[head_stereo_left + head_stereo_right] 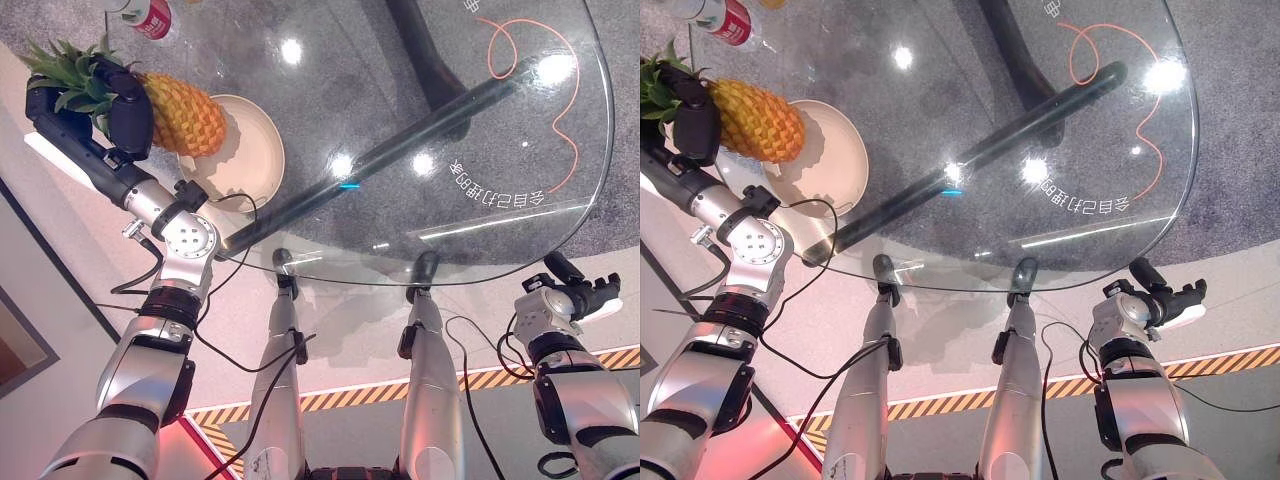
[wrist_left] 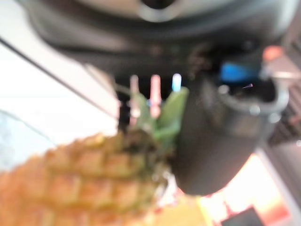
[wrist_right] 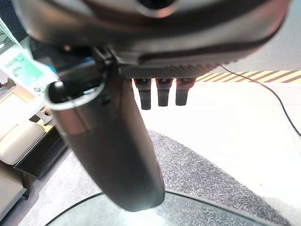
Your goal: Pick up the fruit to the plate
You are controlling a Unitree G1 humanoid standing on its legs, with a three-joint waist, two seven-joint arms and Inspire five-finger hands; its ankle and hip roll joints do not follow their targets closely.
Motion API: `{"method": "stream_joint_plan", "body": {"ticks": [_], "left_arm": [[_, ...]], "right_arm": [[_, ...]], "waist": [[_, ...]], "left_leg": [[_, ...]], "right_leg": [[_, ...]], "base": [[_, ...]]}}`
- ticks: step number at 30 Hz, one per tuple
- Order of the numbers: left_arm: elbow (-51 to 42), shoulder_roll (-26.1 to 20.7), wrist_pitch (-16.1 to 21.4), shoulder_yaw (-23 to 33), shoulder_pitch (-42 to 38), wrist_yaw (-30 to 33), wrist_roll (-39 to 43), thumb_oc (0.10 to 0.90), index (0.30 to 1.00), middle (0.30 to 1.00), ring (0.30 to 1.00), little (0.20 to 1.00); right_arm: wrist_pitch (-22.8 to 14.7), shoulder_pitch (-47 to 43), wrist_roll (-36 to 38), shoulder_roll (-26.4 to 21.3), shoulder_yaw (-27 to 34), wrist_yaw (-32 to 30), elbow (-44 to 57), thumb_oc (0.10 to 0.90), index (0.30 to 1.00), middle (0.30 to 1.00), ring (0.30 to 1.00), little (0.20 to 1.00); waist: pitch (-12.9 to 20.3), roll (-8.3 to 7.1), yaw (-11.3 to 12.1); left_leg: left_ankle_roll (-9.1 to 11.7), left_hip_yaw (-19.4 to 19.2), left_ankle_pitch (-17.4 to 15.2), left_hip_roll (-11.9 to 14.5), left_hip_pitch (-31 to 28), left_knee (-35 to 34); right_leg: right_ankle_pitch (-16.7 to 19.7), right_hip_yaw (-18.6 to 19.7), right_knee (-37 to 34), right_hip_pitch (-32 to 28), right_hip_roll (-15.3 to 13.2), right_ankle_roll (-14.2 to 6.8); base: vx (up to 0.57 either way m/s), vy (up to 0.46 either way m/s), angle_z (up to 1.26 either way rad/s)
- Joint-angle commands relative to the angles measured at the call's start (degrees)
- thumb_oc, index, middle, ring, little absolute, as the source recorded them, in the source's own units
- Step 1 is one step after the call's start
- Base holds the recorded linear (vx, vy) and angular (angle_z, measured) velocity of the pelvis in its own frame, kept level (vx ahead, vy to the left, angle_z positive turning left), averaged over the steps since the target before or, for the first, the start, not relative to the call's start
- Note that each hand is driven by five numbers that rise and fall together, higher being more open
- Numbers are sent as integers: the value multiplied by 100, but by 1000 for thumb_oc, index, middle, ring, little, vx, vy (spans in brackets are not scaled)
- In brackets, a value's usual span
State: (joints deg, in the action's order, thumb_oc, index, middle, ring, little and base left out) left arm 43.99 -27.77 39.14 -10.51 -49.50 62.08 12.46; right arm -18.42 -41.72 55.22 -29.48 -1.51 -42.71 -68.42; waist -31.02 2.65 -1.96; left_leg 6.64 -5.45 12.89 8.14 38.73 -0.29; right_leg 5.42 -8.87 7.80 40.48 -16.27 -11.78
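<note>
**Pineapple held at plate edge**

Left hand [image 1: 125, 115] has its fingers wrapped round the pineapple [image 1: 180, 113] at the leafy crown end; the fruit's body sticks out over the beige plate [image 1: 250, 160] on the glass table [image 1: 400, 150]. Right hand [image 1: 575, 290] hangs off the table's near edge, fingers relaxed, holding nothing.

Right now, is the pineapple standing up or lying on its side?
On its side. The pineapple is held in the air over the plate's edge, its leaves pointing sideways into the left robot hand, which grips them.
</note>
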Motion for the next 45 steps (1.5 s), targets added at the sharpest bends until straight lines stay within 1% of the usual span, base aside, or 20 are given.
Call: {"method": "stream_joint_plan", "body": {"ticks": [1,11,27,33,42,45], "left_arm": [[134,-626,426,184,-782,332,-556,100,300,300,300,200],[182,-567,434,16,-791,326,-814,100,300,300,300,200],[252,-436,507,-136,-794,237,-929,100,300,300,300,200],[276,-409,514,-182,-744,273,-973,100,300,300,300,200],[347,-399,412,-276,-795,193,-1052,100,300,300,300,200],[354,-361,444,-286,-755,236,-1093,100,300,300,300,200]], "right_arm": [[-168,22,110,-399,11,-59,-139,800,900,900,900,900],[-81,23,237,-394,37,23,-278,800,900,900,900,900],[-178,-173,194,-334,-61,-21,-255,800,900,900,900,900],[-179,-194,176,-330,-84,-62,-250,800,900,900,900,900],[-224,-244,221,-335,-113,-31,-263,800,900,900,900,900],[-223,-254,210,-317,-123,-38,-225,800,900,900,900,900]], "waist": [[123,-275,191],[123,-289,179],[123,-340,202],[123,-337,213],[123,-356,207],[123,-364,206]], "left_leg": [[200,157,-513,84,61,500],[193,176,-529,73,123,532],[159,294,-554,2,211,565],[157,307,-561,-8,223,577],[161,318,-574,-5,289,611],[154,320,-580,-13,309,618]], "right_leg": [[168,-226,217,72,202,77],[179,-203,219,127,233,80],[189,-140,207,192,323,107],[175,-143,223,202,330,111],[175,-153,248,263,335,111],[177,-146,245,282,341,111]], "base": [[0,0,0],[0,0,0],[0,0,0],[0,0,0],[0,0,0],[0,0,0]]}}
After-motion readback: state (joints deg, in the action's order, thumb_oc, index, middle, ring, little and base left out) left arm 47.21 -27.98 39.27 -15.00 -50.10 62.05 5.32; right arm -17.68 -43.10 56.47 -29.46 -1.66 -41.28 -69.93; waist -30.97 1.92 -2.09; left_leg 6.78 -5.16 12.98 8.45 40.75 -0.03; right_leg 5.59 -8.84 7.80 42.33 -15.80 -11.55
